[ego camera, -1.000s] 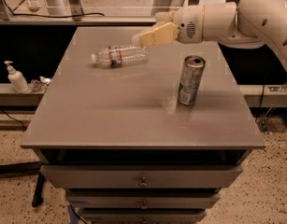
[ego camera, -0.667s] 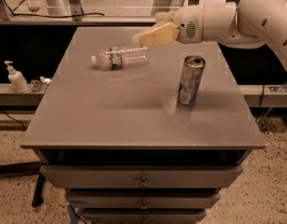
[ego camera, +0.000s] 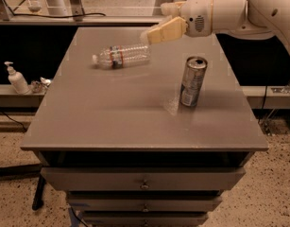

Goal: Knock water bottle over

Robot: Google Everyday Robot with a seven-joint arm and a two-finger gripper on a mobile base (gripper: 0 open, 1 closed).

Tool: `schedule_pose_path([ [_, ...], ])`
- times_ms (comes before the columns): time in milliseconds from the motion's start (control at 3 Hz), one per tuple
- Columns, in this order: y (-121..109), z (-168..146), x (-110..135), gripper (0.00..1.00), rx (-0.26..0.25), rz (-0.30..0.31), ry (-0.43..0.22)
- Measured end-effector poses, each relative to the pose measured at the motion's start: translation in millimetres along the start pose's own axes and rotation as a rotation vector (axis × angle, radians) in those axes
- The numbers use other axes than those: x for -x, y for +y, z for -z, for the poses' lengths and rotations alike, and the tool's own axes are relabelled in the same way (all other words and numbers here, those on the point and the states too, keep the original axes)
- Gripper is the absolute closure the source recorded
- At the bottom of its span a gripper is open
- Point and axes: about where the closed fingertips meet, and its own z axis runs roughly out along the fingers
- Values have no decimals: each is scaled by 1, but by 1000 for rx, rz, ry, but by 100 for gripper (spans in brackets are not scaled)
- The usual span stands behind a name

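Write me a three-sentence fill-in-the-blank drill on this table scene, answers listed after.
The water bottle lies on its ____ on the table.
The silver can stands ____, right of the bottle.
The gripper is by the bottle's base; the white cap points ____ from it.
Missing words: side; upright; away.

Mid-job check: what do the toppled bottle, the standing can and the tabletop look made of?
The water bottle: clear ribbed plastic, glossy; the table shows through it. The can: metal, probably aluminium, with a silvery sheen. The table: smooth grey matte top, laminate or painted metal, I cannot tell. The tool hangs by the bottle's base end.
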Motion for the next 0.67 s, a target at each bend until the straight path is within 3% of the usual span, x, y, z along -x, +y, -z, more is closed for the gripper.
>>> schedule_pose_path([
  [333,-4,4,4,0,0,38,8],
  [667,-4,4,4,0,0,38,8],
])
